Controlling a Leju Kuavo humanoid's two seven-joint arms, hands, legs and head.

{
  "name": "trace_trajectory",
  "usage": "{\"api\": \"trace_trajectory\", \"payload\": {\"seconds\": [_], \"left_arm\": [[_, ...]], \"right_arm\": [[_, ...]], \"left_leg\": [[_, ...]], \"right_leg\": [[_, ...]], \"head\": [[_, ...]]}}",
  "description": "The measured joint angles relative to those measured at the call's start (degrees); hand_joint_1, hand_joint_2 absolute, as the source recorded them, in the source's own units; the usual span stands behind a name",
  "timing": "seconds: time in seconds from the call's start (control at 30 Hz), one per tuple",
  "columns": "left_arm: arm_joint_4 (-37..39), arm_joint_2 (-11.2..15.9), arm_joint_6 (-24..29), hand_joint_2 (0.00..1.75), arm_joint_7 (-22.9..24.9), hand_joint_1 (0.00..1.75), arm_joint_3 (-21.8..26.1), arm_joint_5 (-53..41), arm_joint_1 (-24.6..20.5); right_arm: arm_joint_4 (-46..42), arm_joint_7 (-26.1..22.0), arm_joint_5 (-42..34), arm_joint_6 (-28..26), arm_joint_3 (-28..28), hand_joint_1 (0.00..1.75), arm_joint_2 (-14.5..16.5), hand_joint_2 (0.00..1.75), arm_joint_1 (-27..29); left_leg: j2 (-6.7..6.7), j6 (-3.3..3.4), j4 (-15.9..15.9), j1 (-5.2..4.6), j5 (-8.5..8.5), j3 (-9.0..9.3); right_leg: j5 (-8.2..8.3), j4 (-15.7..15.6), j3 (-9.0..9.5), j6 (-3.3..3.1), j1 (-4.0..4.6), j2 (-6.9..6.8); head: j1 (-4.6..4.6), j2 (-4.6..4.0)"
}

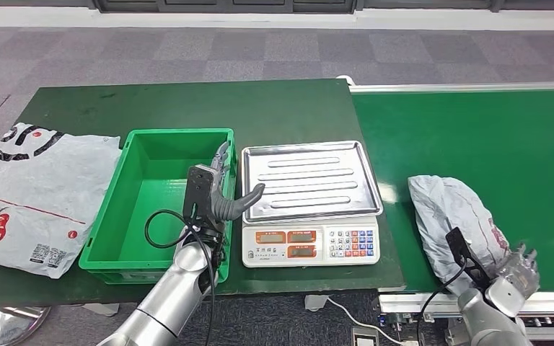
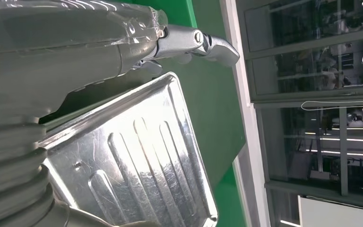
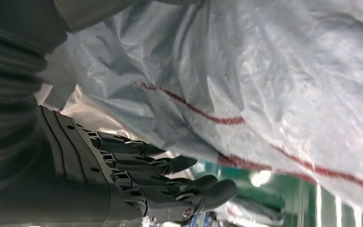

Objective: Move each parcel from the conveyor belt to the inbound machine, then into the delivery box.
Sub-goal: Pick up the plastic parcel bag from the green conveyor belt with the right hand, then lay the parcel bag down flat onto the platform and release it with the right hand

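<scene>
Head view: grey parcel (image 1: 453, 216) lies on the green conveyor belt (image 1: 476, 137); right hand (image 1: 517, 276) beside it, fingers spread, holding nothing. Scale (image 1: 310, 205) tray bare; green box (image 1: 160, 202) empty. Left hand (image 1: 225, 194) open between box and scale. Both transfers remain undone.
</scene>
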Motion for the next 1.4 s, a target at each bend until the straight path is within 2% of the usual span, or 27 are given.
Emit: {"api": "trace_trajectory", "payload": {"seconds": [0.07, 0.2, 0.27, 0.47, 0.9, 0.97, 1.07, 1.13, 1.23, 1.4], "left_arm": [[0.0, 0.0, -0.1, 1.75, 0.1, 0.00, 0.2, -0.2, 0.0], [-0.1, 0.2, -0.7, 1.75, 0.1, 0.00, 1.6, -0.4, 0.1], [-0.4, 0.4, -0.9, 1.75, 0.1, 0.00, 2.2, -0.6, 0.3], [-2.2, 0.6, -0.9, 1.75, 0.1, 0.00, 3.0, -1.4, 1.9], [-4.1, 1.0, -0.8, 1.75, 0.2, 0.00, 3.8, -1.4, 4.0], [-4.1, 1.1, -0.7, 1.75, 0.0, 0.00, 3.8, -1.4, 4.1], [-4.1, 1.1, -0.3, 1.75, -0.8, 0.00, 3.8, -1.4, 4.0], [-3.8, 1.1, -0.1, 1.75, -1.4, 0.00, 3.8, -1.4, 3.9], [-3.2, 1.1, 0.1, 1.75, -2.1, 0.00, 3.8, -1.4, 3.5], [-2.4, 1.1, 0.2, 1.75, -2.5, 0.00, 3.8, -1.3, 2.9]], "right_arm": [[0.3, -2.0, -1.8, 4.1, -0.5, 1.75, -0.2, 1.75, -0.5], [0.7, -10.2, -8.0, 14.7, -2.4, 1.75, -0.8, 1.75, -1.8], [0.7, -13.3, -9.9, 17.1, -2.9, 1.75, -1.0, 1.75, -2.1], [0.7, -16.5, -12.2, 17.6, -3.1, 1.75, -0.9, 1.75, -2.2], [-0.3, -18.4, -16.5, 14.8, -3.1, 1.75, 0.6, 1.75, -2.2], [-0.7, -21.5, -18.6, 11.3, -3.1, 1.75, 0.9, 1.75, -2.0], [-5.6, -30.7, -27.4, -1.9, -2.2, 1.75, 2.4, 1.75, -0.5], [-12.4, -32.9, -33.7, -7.5, 0.1, 1.75, 3.5, 1.75, 1.3], [-22.4, -32.7, -39.7, -10.2, 5.3, 1.75, 4.1, 1.75, 4.1], [-31.1, -32.3, -41.9, -11.1, 10.4, 1.75, 4.1, 1.75, 6.3]], "left_leg": [[0.03, 0.01, 0.0, 0.01, 0.00, 0.06], [0.21, 0.02, 0.0, 0.02, 0.00, 0.11], [0.30, 0.03, 0.0, 0.02, 0.00, 0.12], [0.37, 0.09, 0.0, 0.02, 0.05, 0.14], [0.33, 0.10, 0.0, 0.06, 0.09, 0.01], [0.31, 0.11, 0.0, 0.04, 0.10, -0.06], [0.27, 0.15, 0.0, -0.03, 0.16, -0.24], [0.20, 0.16, 0.0, -0.05, 0.20, -0.28], [0.15, 0.13, 0.0, -0.05, 0.21, -0.32], [0.28, 0.12, 0.0, -0.05, 0.20, -0.36]], "right_leg": [[0.03, 0.0, 0.08, 0.04, 0.01, 0.04], [0.15, -0.1, 0.12, 0.14, 0.01, 0.25], [0.22, -0.2, 0.11, 0.14, 0.01, 0.34], [0.31, -0.2, 0.11, 0.14, 0.02, 0.39], [0.29, -0.2, 0.02, 0.12, 0.06, 0.34], [0.29, -0.2, -0.02, 0.12, 0.04, 0.31], [0.30, -0.1, -0.21, 0.13, -0.01, 0.24], [0.31, -0.1, -0.28, 0.13, -0.03, 0.19], [0.30, -0.1, -0.32, 0.13, -0.03, 0.19], [0.30, -0.1, -0.42, 0.12, -0.03, 0.32]], "head": [[0.01, 0.00], [0.01, 0.00], [0.00, 0.00], [0.00, 0.00], [0.00, 0.00], [0.01, 0.00], [0.01, 0.00], [0.00, 0.00], [0.01, 0.00], [0.00, 0.00]]}}
